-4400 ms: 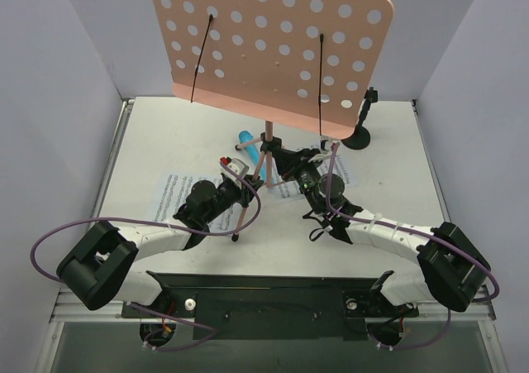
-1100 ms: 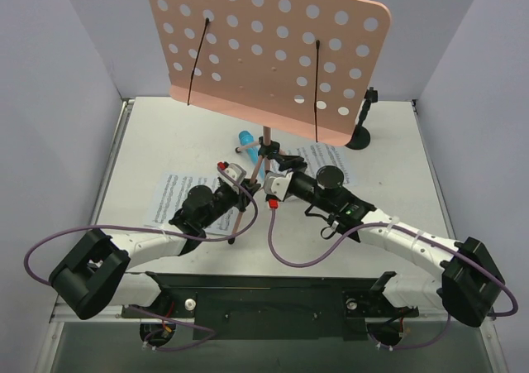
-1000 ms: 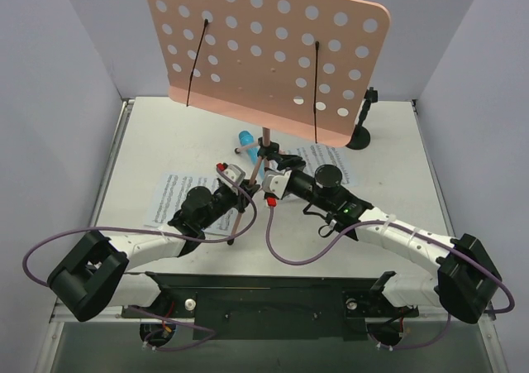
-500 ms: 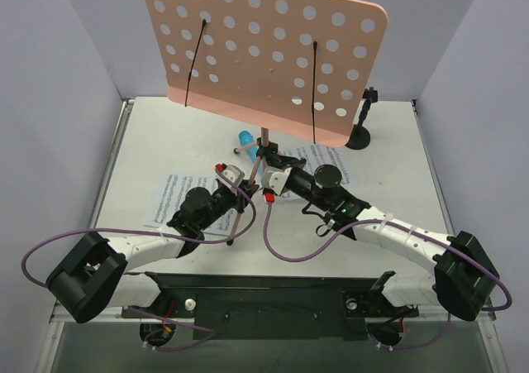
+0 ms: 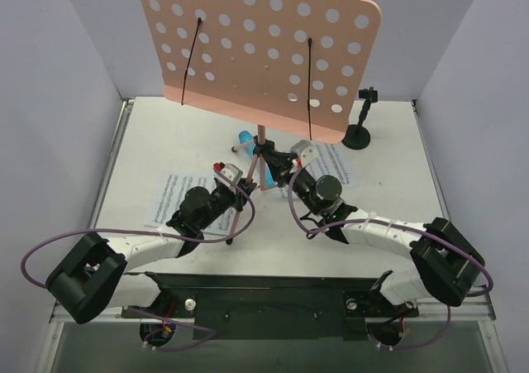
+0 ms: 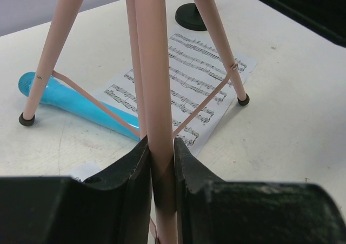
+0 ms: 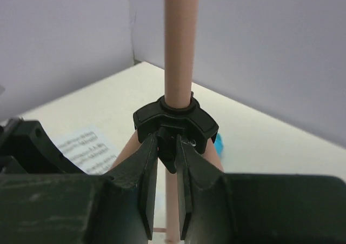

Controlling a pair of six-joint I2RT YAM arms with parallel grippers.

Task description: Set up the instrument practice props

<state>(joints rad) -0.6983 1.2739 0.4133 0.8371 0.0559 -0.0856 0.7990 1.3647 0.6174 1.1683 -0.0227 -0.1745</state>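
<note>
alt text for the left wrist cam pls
Close up, the left gripper is shut on one leg of the pink music stand. Behind, on the white table, lie a blue microphone and a sheet-music page, with the black mic stand base farthest back.

It was a robotics lab cell: plain grey panels (image 5: 58, 100) walled the white table (image 5: 165, 141) on three sides, a black mounting plate (image 5: 273, 294) at its near edge.
</note>
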